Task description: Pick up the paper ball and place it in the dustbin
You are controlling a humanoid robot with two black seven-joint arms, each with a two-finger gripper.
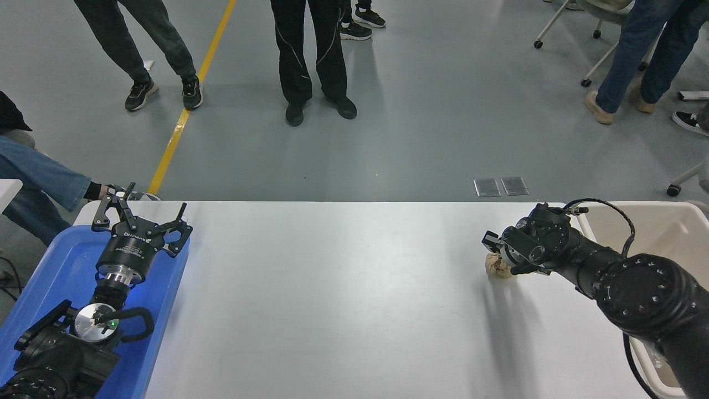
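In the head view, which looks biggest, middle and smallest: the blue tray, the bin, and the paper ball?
1. Blue tray, though it is nearer the camera and partly covered.
2. Bin, partly hidden by the arm.
3. Paper ball, clearly smallest.

Grey floor (421, 111) filled upper frame; yellow line (185, 105) upper left; chair legs (587, 50) upper right; white table (332, 288) below.

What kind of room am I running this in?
Probably a robotics lab or workshop floor: grey floor with a yellow line, people standing watching, a wheeled chair, and a white table.
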